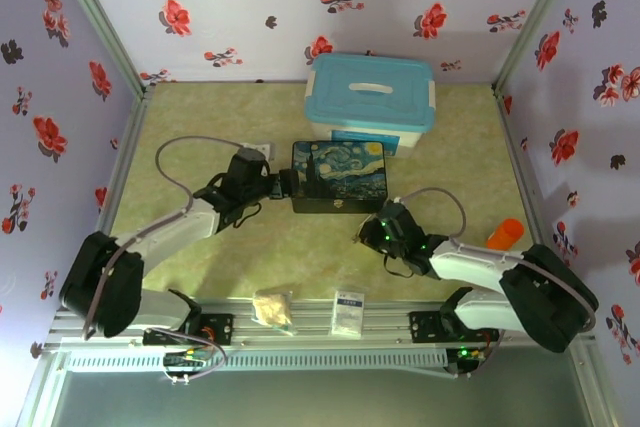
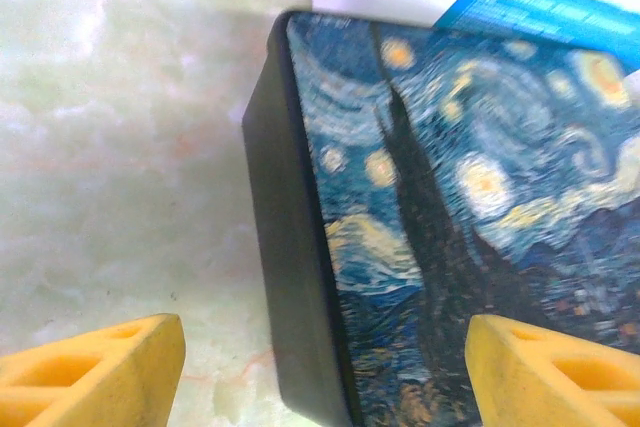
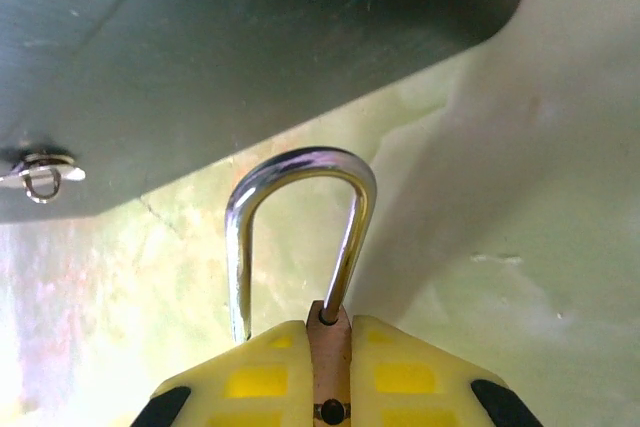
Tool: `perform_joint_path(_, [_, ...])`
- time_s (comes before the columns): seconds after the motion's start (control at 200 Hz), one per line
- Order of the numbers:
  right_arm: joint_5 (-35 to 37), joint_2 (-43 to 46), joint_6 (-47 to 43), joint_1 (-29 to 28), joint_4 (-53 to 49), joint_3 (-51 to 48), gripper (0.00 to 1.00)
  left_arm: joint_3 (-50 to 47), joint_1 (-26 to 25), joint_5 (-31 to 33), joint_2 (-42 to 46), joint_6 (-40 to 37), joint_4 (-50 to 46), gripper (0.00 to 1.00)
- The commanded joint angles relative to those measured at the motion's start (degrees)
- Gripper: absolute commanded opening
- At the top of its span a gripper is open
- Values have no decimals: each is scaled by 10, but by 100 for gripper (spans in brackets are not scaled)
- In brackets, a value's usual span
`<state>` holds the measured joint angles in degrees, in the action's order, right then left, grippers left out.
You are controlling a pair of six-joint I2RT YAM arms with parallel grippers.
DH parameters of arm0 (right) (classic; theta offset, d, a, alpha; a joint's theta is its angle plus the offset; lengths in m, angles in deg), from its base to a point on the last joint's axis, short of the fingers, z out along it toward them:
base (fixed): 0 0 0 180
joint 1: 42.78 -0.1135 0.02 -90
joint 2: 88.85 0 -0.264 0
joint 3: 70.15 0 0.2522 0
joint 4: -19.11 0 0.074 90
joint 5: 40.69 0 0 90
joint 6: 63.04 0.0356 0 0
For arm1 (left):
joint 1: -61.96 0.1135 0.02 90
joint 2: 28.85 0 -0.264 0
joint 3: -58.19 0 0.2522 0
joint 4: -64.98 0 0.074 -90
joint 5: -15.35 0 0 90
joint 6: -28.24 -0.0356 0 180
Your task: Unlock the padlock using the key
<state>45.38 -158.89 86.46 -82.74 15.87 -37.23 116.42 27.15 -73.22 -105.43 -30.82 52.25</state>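
My right gripper (image 3: 330,335) is shut on the brass padlock (image 3: 330,349), whose narrow body is pinched edge-on between the yellow fingers. Its silver shackle (image 3: 300,162) arches up toward the painted dark-blue box (image 3: 250,37); the right leg enters the body and the left leg hangs free beside it. The box's small clasp (image 3: 40,173) sits at the left. From above, the right gripper (image 1: 372,230) is just off the box's (image 1: 340,175) front right corner. My left gripper (image 1: 285,184) is open, straddling the box's left edge (image 2: 300,277) without touching it. The key is hidden.
A light-blue lidded bin (image 1: 370,97) stands behind the box. A white packet (image 1: 348,312) and a crumpled beige piece (image 1: 272,307) lie by the near rail. An orange object (image 1: 505,234) sits at the right, a small white plate (image 1: 257,150) behind the left gripper.
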Motion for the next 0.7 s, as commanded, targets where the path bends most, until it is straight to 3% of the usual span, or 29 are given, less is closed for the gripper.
perform_joint_path(0.0, [-131, 10, -49, 33, -64, 29, 0, -20, 5, -2, 29, 0, -20, 75])
perform_joint_path(0.26, [-219, -9, -133, 98, -238, 85, 0, -36, 5, -23, 42, 15, -14, 74])
perform_joint_path(0.38, [-195, -14, -190, 115, -349, 119, 2, -40, 5, -32, 41, 17, -11, 74])
perform_joint_path(0.695, [-139, -43, -257, 156, -440, 141, 7, -46, 5, -35, 47, 12, -10, 75])
